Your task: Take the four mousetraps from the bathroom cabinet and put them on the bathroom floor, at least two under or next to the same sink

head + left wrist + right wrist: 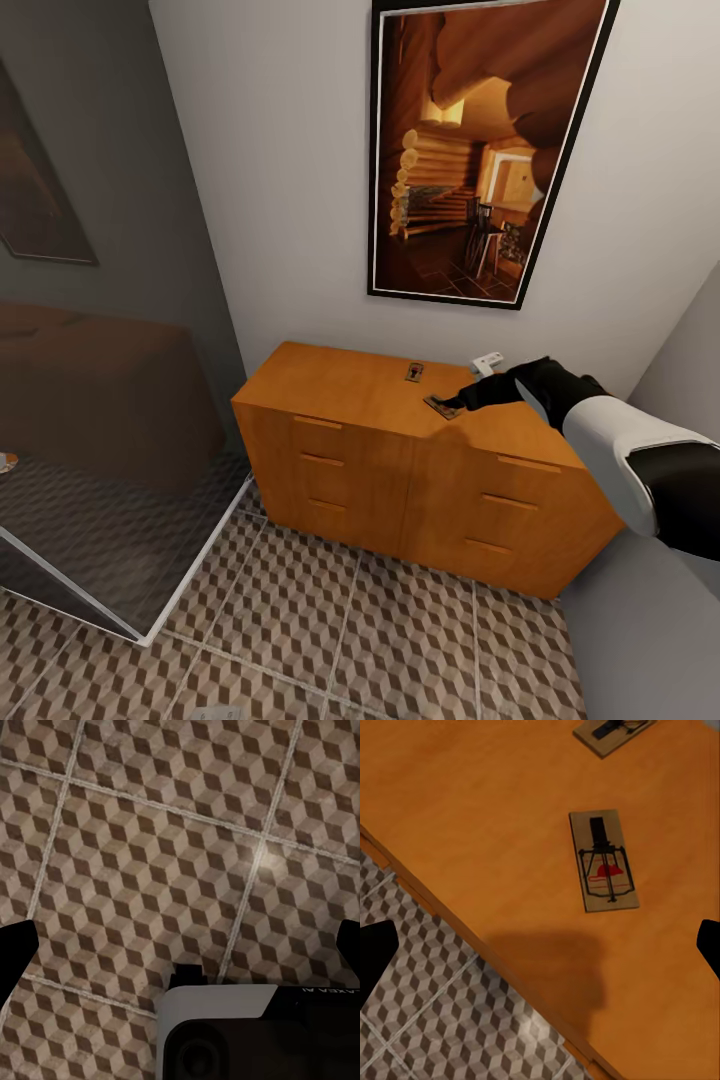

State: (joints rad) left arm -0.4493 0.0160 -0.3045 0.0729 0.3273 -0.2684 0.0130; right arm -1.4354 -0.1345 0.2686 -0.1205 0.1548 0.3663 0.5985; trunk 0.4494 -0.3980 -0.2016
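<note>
The orange-brown cabinet (400,480) stands against the white wall. On its flat top lie two mousetraps (415,372) (441,406), small wooden boards with dark metal parts. My right gripper (466,398) hovers just above the nearer one. In the right wrist view that mousetrap (604,861) lies ahead between my fingers (376,952), which are spread wide, so the right gripper (544,945) is open and empty. The second mousetrap (611,733) lies farther back. My left gripper (180,945) is open over the bathroom floor (150,847), holding nothing.
A glass shower screen (110,440) with a white frame stands left of the cabinet. A framed picture (485,150) hangs above it. A small white object (487,363) sits at the back of the top. A grey wall (650,640) closes the right side.
</note>
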